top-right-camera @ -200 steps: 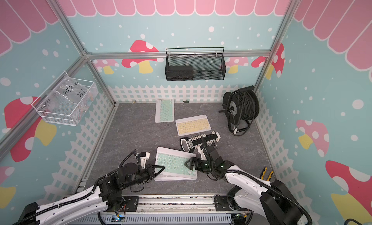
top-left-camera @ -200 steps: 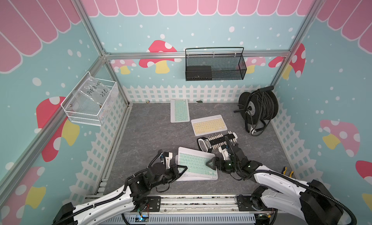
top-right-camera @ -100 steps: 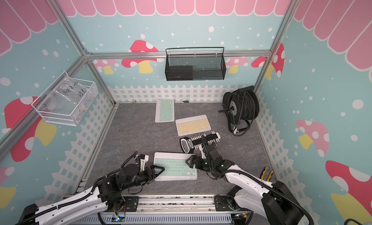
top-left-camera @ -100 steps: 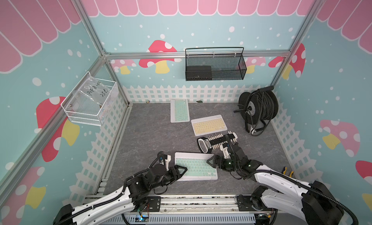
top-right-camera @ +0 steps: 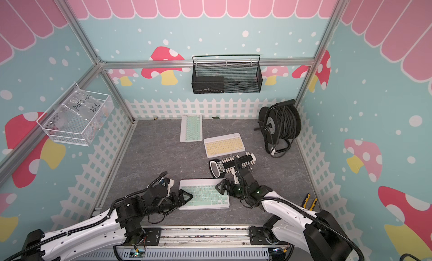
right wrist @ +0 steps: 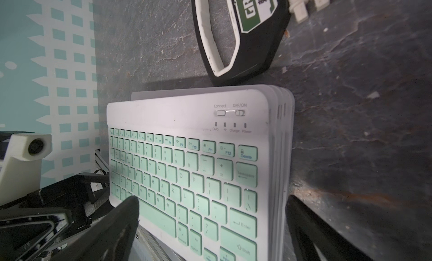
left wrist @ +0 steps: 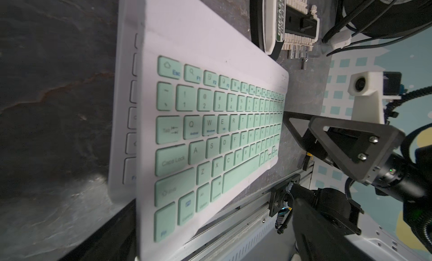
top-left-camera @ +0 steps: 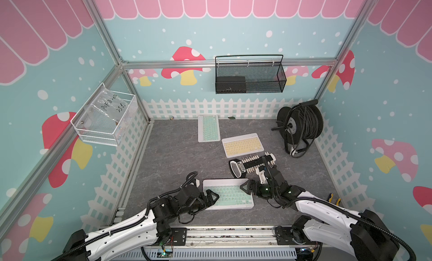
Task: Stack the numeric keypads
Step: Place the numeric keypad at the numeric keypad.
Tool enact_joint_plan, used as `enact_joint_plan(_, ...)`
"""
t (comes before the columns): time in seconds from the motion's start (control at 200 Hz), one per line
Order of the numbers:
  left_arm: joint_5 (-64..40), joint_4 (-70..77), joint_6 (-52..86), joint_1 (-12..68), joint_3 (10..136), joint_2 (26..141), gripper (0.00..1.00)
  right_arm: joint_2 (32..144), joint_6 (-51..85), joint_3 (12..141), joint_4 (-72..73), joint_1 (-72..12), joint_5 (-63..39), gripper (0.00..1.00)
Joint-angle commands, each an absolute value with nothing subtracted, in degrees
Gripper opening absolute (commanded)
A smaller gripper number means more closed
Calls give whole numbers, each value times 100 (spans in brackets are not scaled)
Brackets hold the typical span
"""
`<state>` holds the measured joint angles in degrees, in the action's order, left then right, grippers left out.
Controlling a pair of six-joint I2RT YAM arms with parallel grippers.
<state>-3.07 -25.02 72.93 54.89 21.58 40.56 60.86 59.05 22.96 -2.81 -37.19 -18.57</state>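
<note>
A stack of keyboards [top-left-camera: 228, 194] [top-right-camera: 203, 194] lies near the front edge, topped by a mint-keyed one [left wrist: 217, 131] [right wrist: 187, 173]. That top keyboard sits slightly off the white-keyed one under it. Several white edges show at the stack's right end. My left gripper [top-left-camera: 209, 199] [top-right-camera: 185, 198] stands open at the stack's left end, holding nothing. At the right end my right gripper [top-left-camera: 245, 187] [top-right-camera: 221, 188] [right wrist: 211, 201] is open, one finger on each side. A yellow keyboard [top-left-camera: 242, 145] and another mint keyboard [top-left-camera: 208, 128] lie apart further back.
A black bar holder with white pegs [top-left-camera: 252, 165] lies just behind the stack, close to my right arm. A cable reel [top-left-camera: 301, 126] stands at the back right. Baskets hang on the back wall [top-left-camera: 250, 75] and the left wall [top-left-camera: 105, 119]. Pliers [top-left-camera: 334, 198] lie at the right.
My left gripper opened and let go of the mint keyboard. The keyboard dropped from tilted to flat on the stack. The right gripper stayed open at the right end.
</note>
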Motion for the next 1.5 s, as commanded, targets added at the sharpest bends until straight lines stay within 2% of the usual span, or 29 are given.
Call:
enact_joint_plan(0.0, -96, -2968, 7371, 5519, 2294, 3956, 99, 6072, 6031, 2201, -123, -3760, -1767, 100)
enact_joint_plan(0.39, 501, -3618, 7298, 5502, 2527, 3862, 100, 6087, 6042, 2213, -197, -3801, -1777, 100)
enact_joint_plan(0.615, 558, -3227, 6860, 5287, 2975, 4845, 100, 5941, 6078, 2258, -501, -3898, -1566, 100)
enact_joint_plan(0.961, 18, -2904, 6087, 4287, 3355, 5809, 100, 5985, 6279, 2372, -943, -4128, -1083, 99)
enact_joint_plan(1.496, -377, -2620, 5799, 4103, 3874, 7112, 100, 5846, 7323, 2614, -1962, -5238, -155, 99)
